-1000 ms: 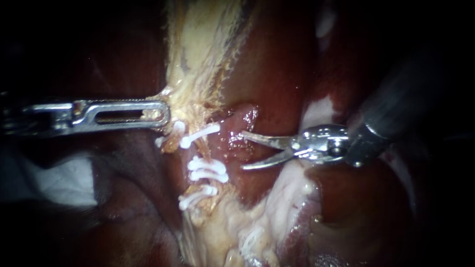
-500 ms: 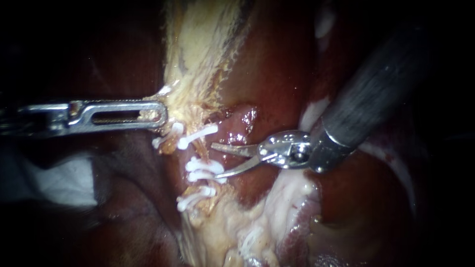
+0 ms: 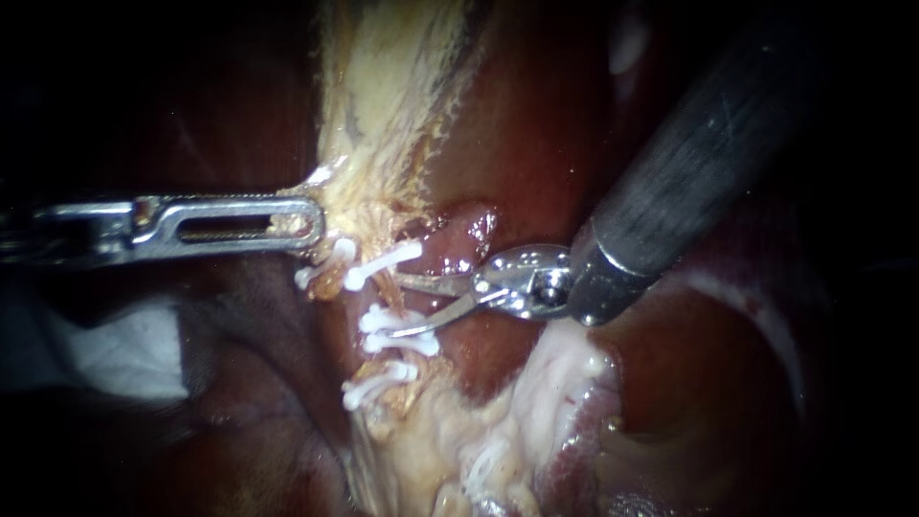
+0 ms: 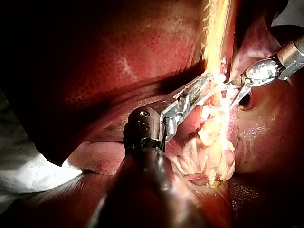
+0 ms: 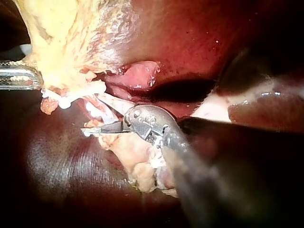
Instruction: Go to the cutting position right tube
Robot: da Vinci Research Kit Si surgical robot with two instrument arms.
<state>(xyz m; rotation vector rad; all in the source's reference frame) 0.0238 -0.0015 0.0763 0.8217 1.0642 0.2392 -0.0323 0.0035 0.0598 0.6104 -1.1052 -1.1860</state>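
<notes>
Your right tool (image 3: 394,304) is unclenched, its two blades apart with their tips at the tube (image 3: 385,289), between the white clips (image 3: 400,330). Your left tool (image 3: 308,222) is clamped on the pale yellow tissue (image 3: 383,115) beside the liver (image 3: 536,124).

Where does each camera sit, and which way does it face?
Endoscope: close above, facing white plastic clips below the yellowish tissue strand; left instrument enters left, right instrument upper right.
Left wrist: on the left arm, looking along its dark shaft to that strand.
Right wrist: on the right arm, looking along its shaft to the clips.
All share both instruments.
</notes>
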